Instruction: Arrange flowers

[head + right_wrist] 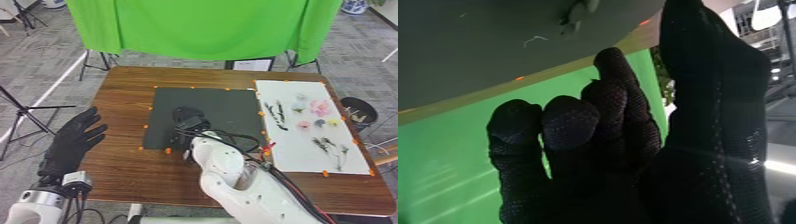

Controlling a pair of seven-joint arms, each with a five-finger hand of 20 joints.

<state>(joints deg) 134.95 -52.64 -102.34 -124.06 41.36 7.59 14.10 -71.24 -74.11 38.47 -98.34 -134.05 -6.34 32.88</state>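
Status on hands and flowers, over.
Right robot hand over black mat; left robot hand open.
Flowers on white sheet.
Possible snag: arm cables.

This looks like a robotics lab: white robot arms (226, 175) trailing cables (289, 182) work at a wooden bench (115, 165) dotted with orange markers (168, 150), with a green backdrop (204, 30), a black tripod (27, 107) and grey carpet (55, 62) around it.

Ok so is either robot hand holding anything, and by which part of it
Nothing is held: the right robot hand has nothing in its grasp, and the left robot hand is empty too.
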